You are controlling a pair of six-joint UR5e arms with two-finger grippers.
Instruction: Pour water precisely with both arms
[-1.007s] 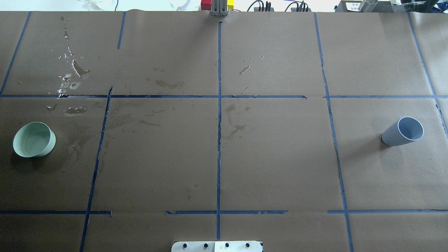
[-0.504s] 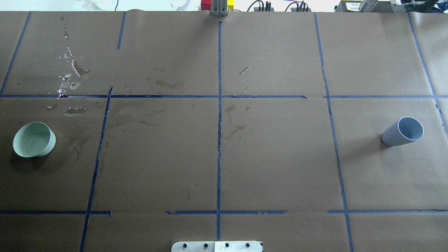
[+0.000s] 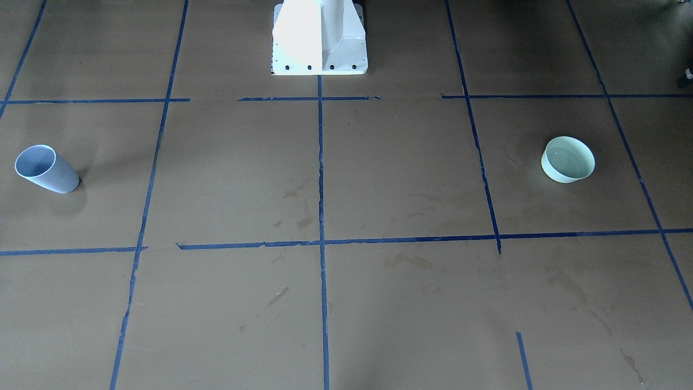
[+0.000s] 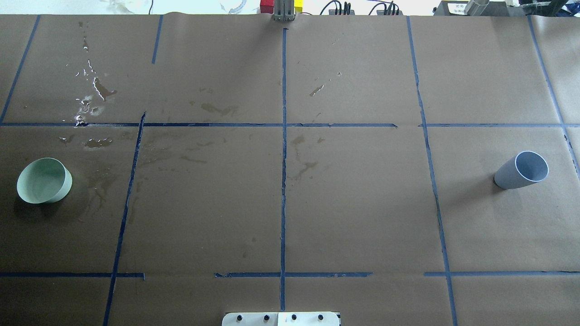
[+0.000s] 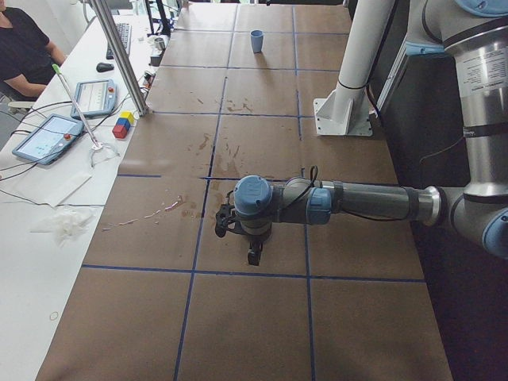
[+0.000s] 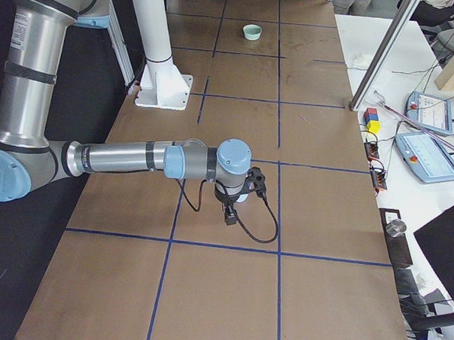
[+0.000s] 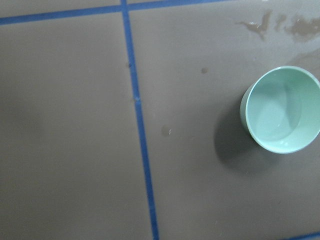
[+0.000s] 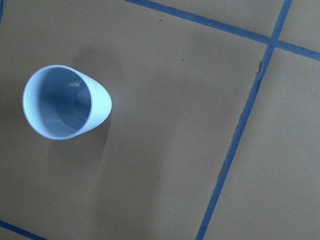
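Note:
A pale green bowl stands on the brown paper at the table's left; it also shows in the front view and the left wrist view, with a faint sheen inside. A blue-grey cup stands at the right, also in the right wrist view. Spilled water glistens behind the bowl. My left gripper hangs over the bowl's area, which its wrist hides. My right gripper hangs over the cup's area. I cannot tell whether either is open or shut.
Blue tape lines divide the paper into squares. The white pedestal base stands at the robot's edge. Tablets, cables and coloured blocks lie on the far white bench. A person sits there.

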